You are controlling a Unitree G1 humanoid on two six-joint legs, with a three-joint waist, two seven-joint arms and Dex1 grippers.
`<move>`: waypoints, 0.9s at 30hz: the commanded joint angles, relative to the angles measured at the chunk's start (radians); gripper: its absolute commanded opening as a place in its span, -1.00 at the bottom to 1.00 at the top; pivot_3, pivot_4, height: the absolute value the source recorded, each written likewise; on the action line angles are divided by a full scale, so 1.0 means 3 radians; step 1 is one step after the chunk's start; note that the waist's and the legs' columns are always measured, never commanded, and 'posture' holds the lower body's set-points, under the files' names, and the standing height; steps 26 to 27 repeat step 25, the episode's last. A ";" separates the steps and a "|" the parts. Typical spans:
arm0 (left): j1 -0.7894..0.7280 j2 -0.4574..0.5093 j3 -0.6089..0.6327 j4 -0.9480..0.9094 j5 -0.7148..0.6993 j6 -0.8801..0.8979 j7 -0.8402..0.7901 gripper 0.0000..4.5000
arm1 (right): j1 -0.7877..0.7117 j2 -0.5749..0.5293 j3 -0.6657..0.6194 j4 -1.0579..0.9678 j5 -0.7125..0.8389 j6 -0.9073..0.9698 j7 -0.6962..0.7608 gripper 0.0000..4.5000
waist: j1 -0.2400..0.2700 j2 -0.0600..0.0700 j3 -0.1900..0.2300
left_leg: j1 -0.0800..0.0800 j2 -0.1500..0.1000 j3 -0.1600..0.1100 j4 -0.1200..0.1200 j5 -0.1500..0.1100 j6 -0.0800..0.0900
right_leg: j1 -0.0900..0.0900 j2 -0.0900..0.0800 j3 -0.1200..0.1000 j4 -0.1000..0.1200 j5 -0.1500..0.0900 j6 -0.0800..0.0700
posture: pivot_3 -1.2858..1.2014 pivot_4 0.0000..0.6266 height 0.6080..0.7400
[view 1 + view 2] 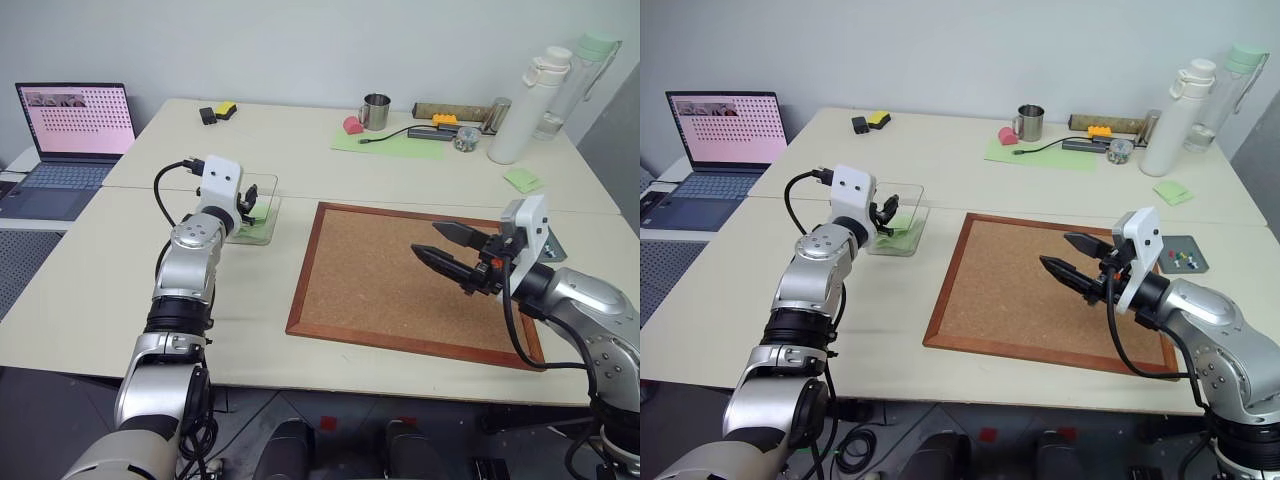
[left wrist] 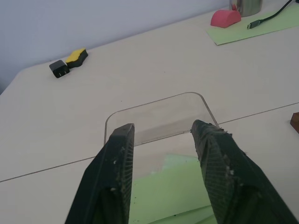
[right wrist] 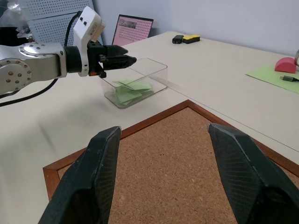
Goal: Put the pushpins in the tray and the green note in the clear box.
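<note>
The left gripper hangs over the near end of the clear box, its black, ribbed jaws spread apart and empty. Just below and ahead of those jaws the green note lies inside the box, a thin, limp square of pale green paper resting on the bottom with one edge lifted slightly. The box is transparent hard plastic, rectangular with low walls and rounded corners, and sits on the smooth cream worktop. The right gripper is held level above the corkboard, a grainy brown sheet in a reddish wood frame; its jaws are wide and hold nothing. Behind the right jaws, off the board's far corner, sits the tray, a flat dark grey square with a low rim, with several small coloured pushpins in it. Both parts of the task look done. The left jaws would best lift straight up and clear of the box walls, since the light box could easily be nudged and the paper dragged out by a brushing finger.
</note>
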 commanded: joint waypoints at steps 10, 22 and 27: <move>0.0449 0.0330 -0.0310 -0.1644 -0.0785 0.0749 -0.1532 0.18 | 0.0350 -0.0401 -0.0552 -0.0028 -0.0147 -0.0049 0.0011 0.38 | -0.0006 0.0000 0.0000 | 0.0001 0.0001 0.0003 -0.0002 0.0000 0.0000 | 0.0000 0.0000 0.0003 -0.0001 0.0000 -0.0001 | 0.03 -0.52 1.00; 0.0611 0.0320 -0.0596 -0.2343 -0.0971 0.1284 -0.1671 0.18 | 0.0661 -0.0515 -0.0956 -0.0216 -0.0030 0.0154 -0.0108 0.38 | -0.0003 0.0000 0.0000 | 0.0004 0.0003 0.0007 0.0005 0.0001 0.0002 | 0.0004 0.0002 0.0008 -0.0001 0.0000 -0.0001 | 0.03 -0.52 1.00; 0.0623 0.0319 -0.0562 -0.2394 -0.0981 0.1296 -0.1620 0.18 | 0.0782 -0.0510 -0.1169 -0.0352 0.0077 0.0255 -0.0166 0.38 | -0.0002 0.0001 0.0000 | 0.0004 0.0003 0.0006 0.0004 0.0001 0.0002 | 0.0003 0.0004 0.0008 -0.0001 -0.0001 -0.0001 | 0.03 -0.52 1.00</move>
